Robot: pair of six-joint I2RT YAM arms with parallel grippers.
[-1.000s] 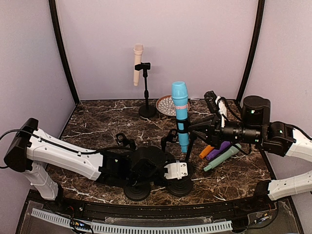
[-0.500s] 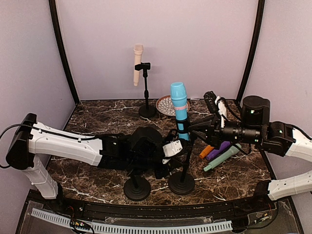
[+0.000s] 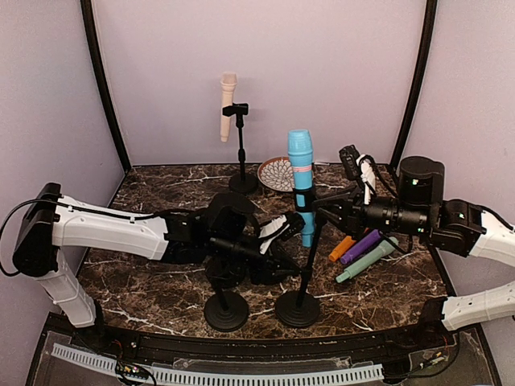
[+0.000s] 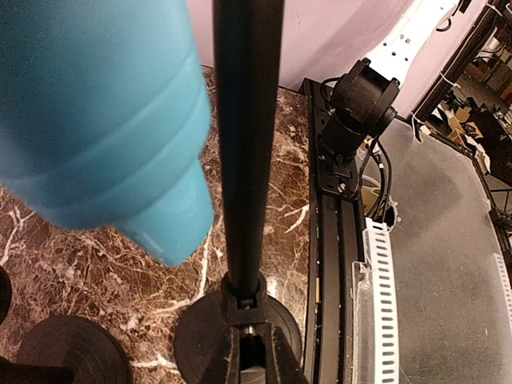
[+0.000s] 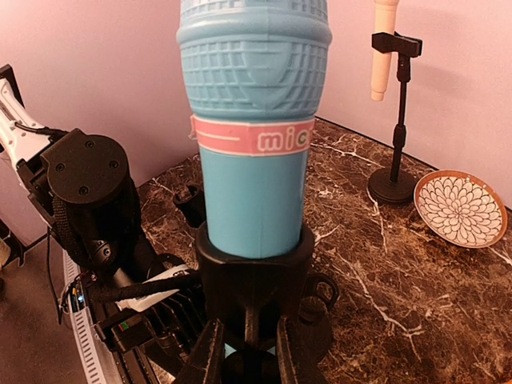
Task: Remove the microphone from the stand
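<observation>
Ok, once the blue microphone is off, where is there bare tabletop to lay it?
Barest marble: the back-left corner, between the left wall and the beige microphone's stand base. Also front right, between the blue microphone's round black base and the right arm's mount. Crowded: the centre around the left arm, and the orange, purple and green microphones at right.

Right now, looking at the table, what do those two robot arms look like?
Both have white shells between chunky black joints. The left arm trails a thin black cable at its shoulder; the right arm carries a small green light on a round black joint. Each ends in slim black fingers.
</observation>
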